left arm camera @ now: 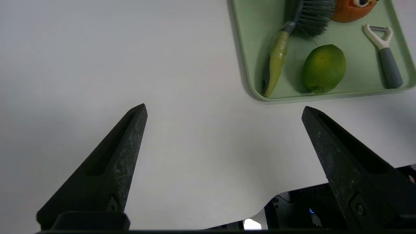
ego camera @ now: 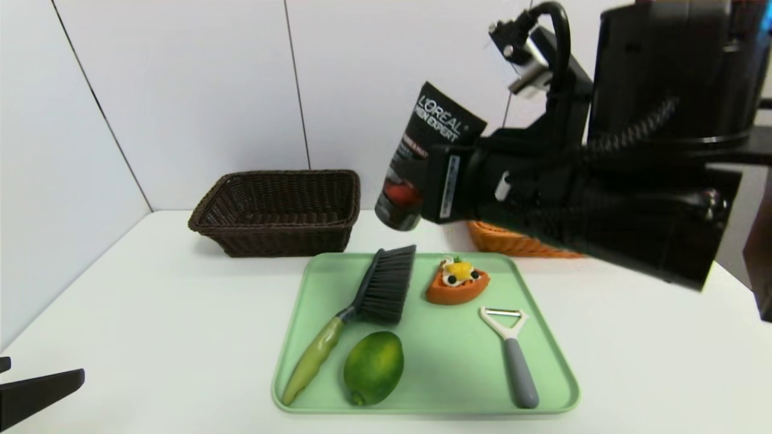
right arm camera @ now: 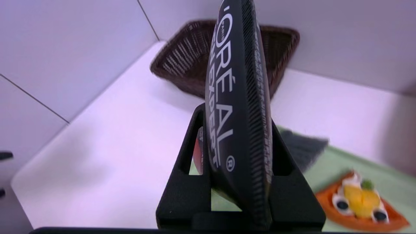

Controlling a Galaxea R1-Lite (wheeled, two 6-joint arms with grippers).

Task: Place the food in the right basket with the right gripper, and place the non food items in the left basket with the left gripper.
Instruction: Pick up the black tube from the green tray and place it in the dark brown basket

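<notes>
My right gripper (ego camera: 422, 190) is shut on a black L'Oréal tube (ego camera: 431, 150) and holds it in the air, above the back edge of the green tray (ego camera: 458, 374). In the right wrist view the tube (right arm camera: 239, 97) stands pinched between both fingers (right arm camera: 182, 182). The dark brown left basket (ego camera: 277, 211) sits at the back left. The orange right basket (ego camera: 512, 241) is mostly hidden behind my right arm. On the tray lie a brush (ego camera: 380, 289), a lime (ego camera: 374, 367), an orange fruit tart (ego camera: 456, 282) and a peeler (ego camera: 512, 355). My left gripper (left arm camera: 224, 108) hangs open over bare table near the front left.
The white table (ego camera: 151, 313) meets white walls at the back and left. Its front edge (left arm camera: 260, 208) runs just below my left gripper. The brown basket (right arm camera: 182, 61) lies ahead of the held tube in the right wrist view.
</notes>
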